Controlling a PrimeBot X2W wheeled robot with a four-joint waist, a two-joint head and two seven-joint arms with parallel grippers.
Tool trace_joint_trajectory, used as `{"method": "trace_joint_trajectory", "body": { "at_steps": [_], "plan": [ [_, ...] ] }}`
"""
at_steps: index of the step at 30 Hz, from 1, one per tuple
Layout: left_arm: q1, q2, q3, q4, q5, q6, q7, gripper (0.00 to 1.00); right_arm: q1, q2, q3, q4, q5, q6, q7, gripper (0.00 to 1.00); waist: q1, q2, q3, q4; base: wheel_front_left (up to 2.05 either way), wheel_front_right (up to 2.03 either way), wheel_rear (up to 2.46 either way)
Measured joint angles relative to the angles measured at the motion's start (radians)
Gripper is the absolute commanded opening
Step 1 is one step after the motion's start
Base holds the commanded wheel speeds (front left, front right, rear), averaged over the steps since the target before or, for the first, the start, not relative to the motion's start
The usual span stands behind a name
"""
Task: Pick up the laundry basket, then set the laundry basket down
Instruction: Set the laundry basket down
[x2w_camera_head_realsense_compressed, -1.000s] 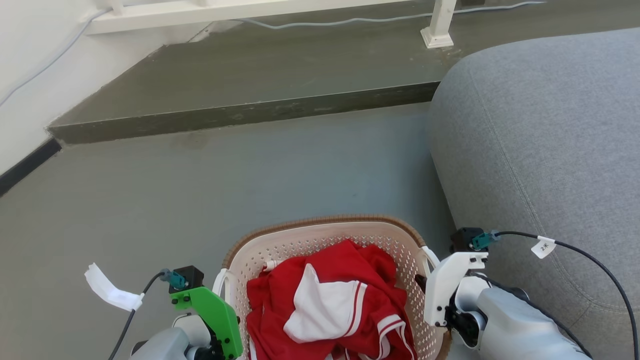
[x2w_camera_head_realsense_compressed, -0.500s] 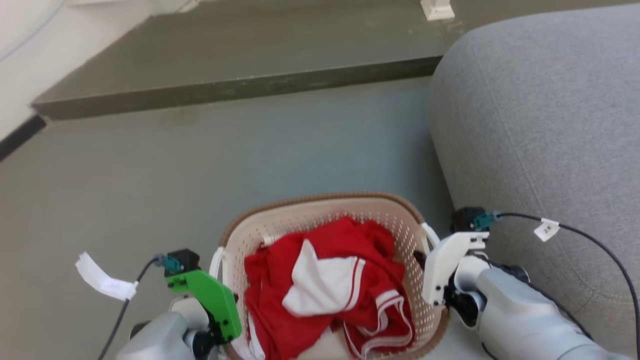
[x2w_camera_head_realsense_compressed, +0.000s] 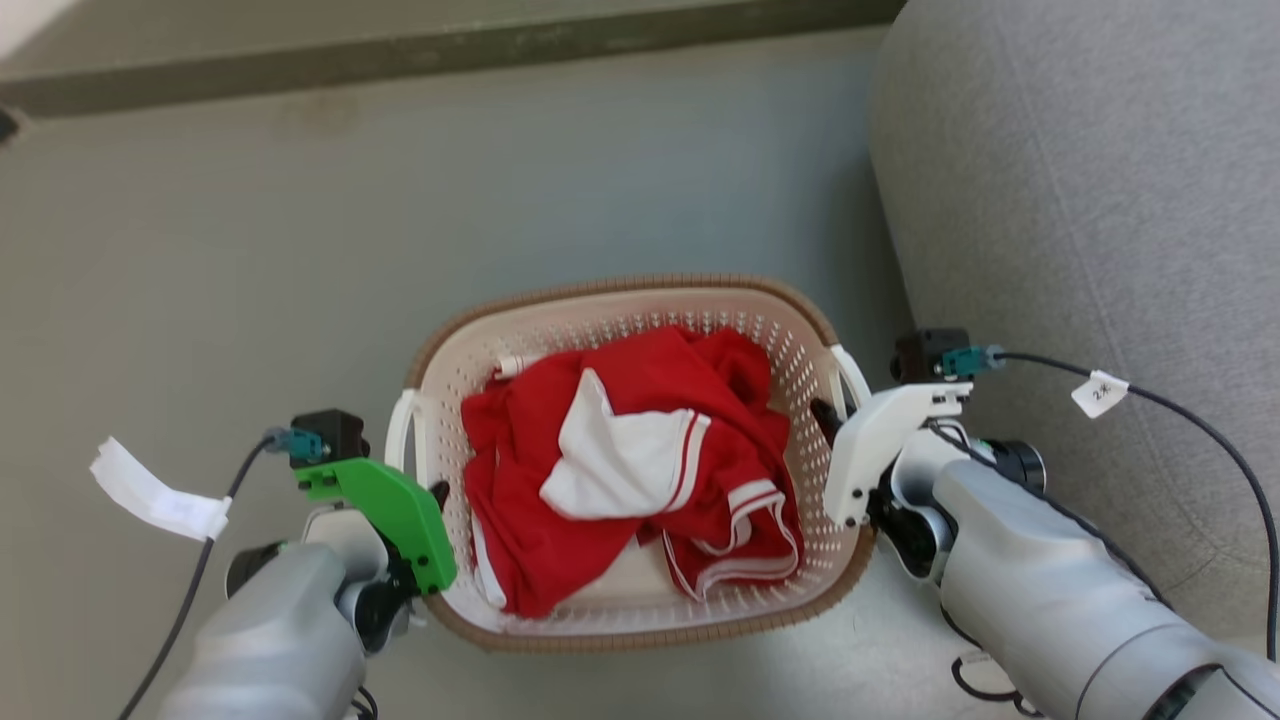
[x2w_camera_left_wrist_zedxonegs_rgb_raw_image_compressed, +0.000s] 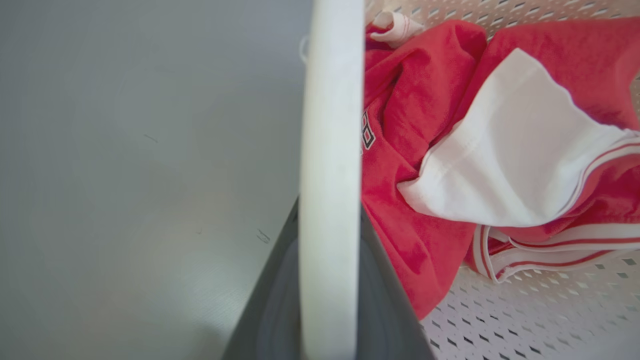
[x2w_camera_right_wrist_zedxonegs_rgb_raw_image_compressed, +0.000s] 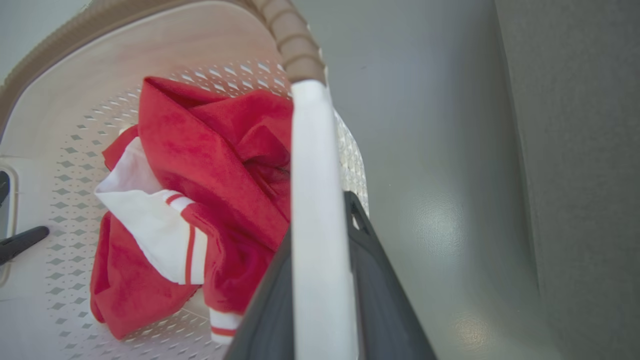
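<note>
**Both grippers clamped on the basket's handles**

At the far left of the head view, a white paper tag (x2w_camera_head_realsense_compressed: 155, 497) hangs on a dark cable over the smooth grey floor (x2w_camera_head_realsense_compressed: 250, 250). Next to it is the left gripper (x2w_camera_head_realsense_compressed: 432, 500), under its green plastic bracket (x2w_camera_head_realsense_compressed: 385, 505), pressed against the white left side handle (x2w_camera_head_realsense_compressed: 402, 430). In the left wrist view that white bar runs straight up the middle, and the dark fingers (x2w_camera_left_wrist_zedxonegs_rgb_raw_image_compressed: 272, 310) lie tight against it on either side, so the gripper is closed on the handle.

The small rounded-rectangular cream plastic laundry basket (x2w_camera_head_realsense_compressed: 620, 288), with perforated walls and a brown woven-look rim, sits in the lower middle of the head view, between the two grippers and over the grey floor. I cannot tell whether its underside touches the floor. Inside it lies a crumpled red garment with a white panel and red-and-white striped trim (x2w_camera_head_realsense_compressed: 640, 450), which covers most of the bottom.

On the basket's right side, the white right side handle (x2w_camera_head_realsense_compressed: 850, 365) meets the right gripper (x2w_camera_head_realsense_compressed: 826, 420), which sits beneath a white plastic bracket (x2w_camera_head_realsense_compressed: 880, 440). The right wrist view shows the white bar rising between the dark fingers (x2w_camera_right_wrist_zedxonegs_rgb_raw_image_compressed: 380, 300), which close on it from both sides. Just to the right of the basket is a large grey fabric sofa (x2w_camera_head_realsense_compressed: 1080, 180), and a second tagged cable (x2w_camera_head_realsense_compressed: 1097, 393) runs across it. A dark raised step (x2w_camera_head_realsense_compressed: 400, 55) crosses the top of the head view.
</note>
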Motion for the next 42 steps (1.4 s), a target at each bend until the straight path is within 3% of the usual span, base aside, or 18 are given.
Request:
{"method": "trace_joint_trajectory", "body": {
  "at_steps": [18, 42],
  "plan": [
    [-0.149, 0.070, 0.001, -0.099, 0.036, 0.000, -0.100, 0.00, -0.141, -0.003, -0.002, -0.048, 0.000, -0.070, -0.119, 0.00, 0.0001, 0.0000, 0.267, 0.001, 0.00, 0.00, 0.00],
    [-0.240, 0.123, -0.021, -0.163, 0.060, 0.001, -0.173, 0.00, -0.246, -0.003, 0.014, -0.055, -0.021, -0.098, -0.181, 0.00, 0.0001, 0.0000, 0.526, 0.023, 0.00, 0.00, 0.00]
  ]
}}
